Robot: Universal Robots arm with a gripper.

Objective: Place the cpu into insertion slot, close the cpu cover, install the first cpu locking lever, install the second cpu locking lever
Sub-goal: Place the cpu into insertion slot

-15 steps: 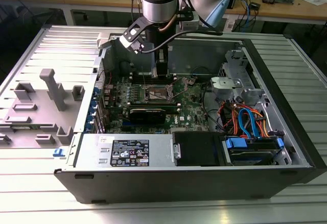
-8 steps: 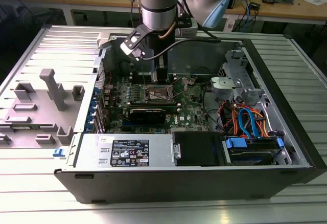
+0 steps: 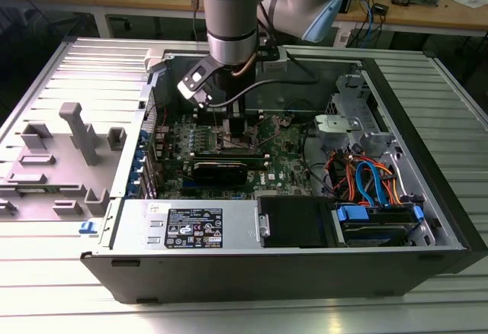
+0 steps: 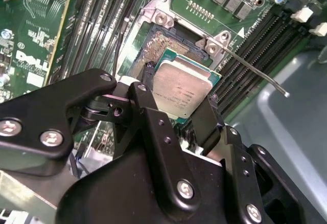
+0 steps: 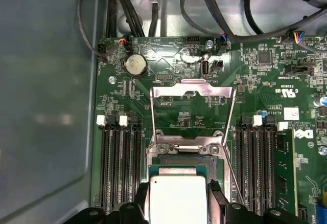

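Claw: the claw [image 4: 179, 101] is closed partway, its two black fingers [image 4: 148, 88] pressing on opposite edges of the chip [image 4: 181, 88]; it holds nothing else.
Chip: flat, silver top up, held between the fingers over the socket [image 4: 163, 47].
Key relation: the socket lies straight under the chip. In the second wrist view part of the dark socket bed shows past the chip's far edge. The chip's sides run roughly square with the socket's rim. Whether the chip already touches the bed cannot be told.
Cover: the cover [image 5: 194, 90] is swung open away from the socket, on its hinge at the edge farthest from the claw, and is apart from the chip.
Lever: a thin lever [image 4: 255, 73] sticks out beside the socket, unlatched.
Arm pose: in the exterior view the arm reaches straight down into the open computer case [image 3: 427, 97], with the claw [image 3: 232, 132] low over the green board [image 3: 282, 155].
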